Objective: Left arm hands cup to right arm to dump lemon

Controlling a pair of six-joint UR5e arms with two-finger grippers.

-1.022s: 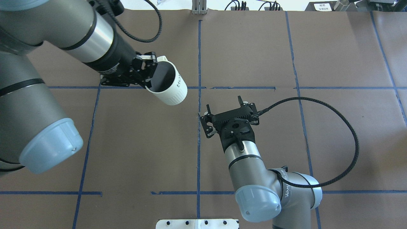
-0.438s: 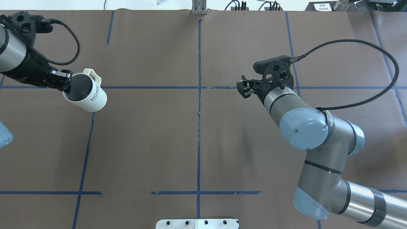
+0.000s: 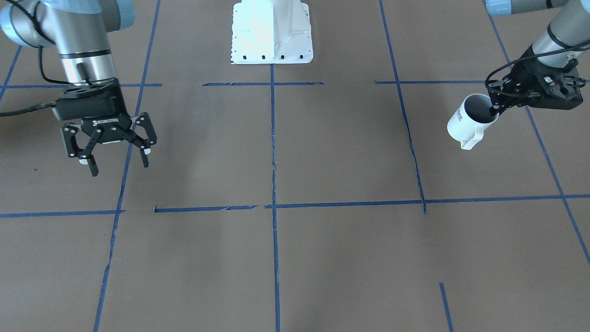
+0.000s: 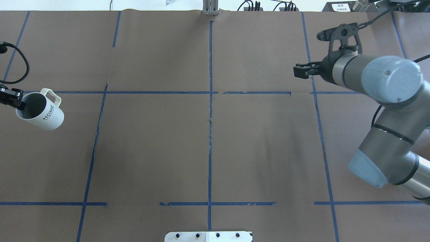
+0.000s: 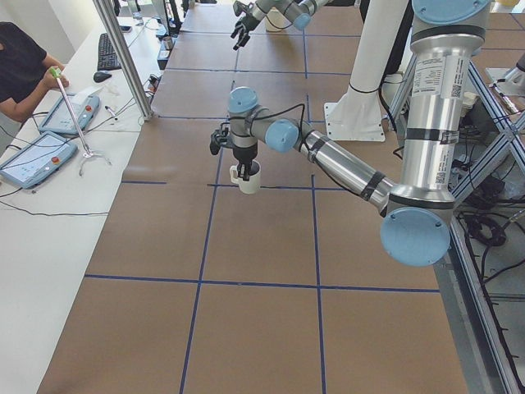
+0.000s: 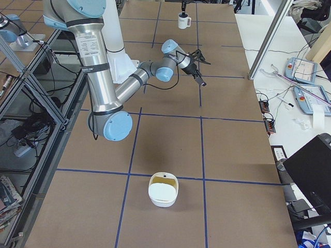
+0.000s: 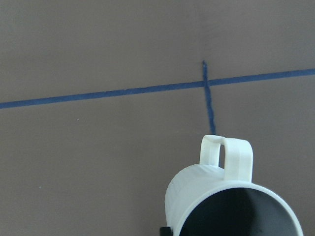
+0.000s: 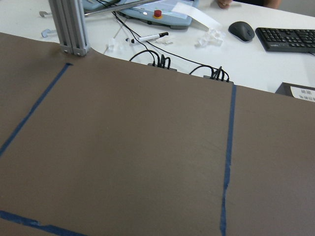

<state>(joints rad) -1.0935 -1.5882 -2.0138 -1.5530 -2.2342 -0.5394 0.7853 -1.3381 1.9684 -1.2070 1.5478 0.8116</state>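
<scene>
My left gripper [image 3: 495, 109] is shut on the rim of the white cup [image 3: 465, 122] and holds it tilted above the table, lettering "HOME" on its side. In the overhead view the cup [image 4: 40, 112] is at the far left edge with my left gripper [image 4: 15, 101] on its rim. The left wrist view shows the cup [image 7: 197, 196] from above, handle away; its grey inside is dark and no lemon shows. My right gripper [image 3: 120, 168] is open and empty, far across the table. It also shows in the overhead view [image 4: 302, 71]. The lemon is not visible in any view.
The brown table carries blue tape lines [image 4: 210, 101]. The robot's white base plate [image 3: 272, 41] is at the near middle edge. A cream bowl-like container [image 6: 163, 190] sits on the table's right end. An aluminium post [image 4: 210, 8] and operators' desk [image 5: 49, 139] lie beyond the far edge.
My left arm has drawn back to the far left with the cup still held. My right arm has swung from the table's middle out to the far right.
</scene>
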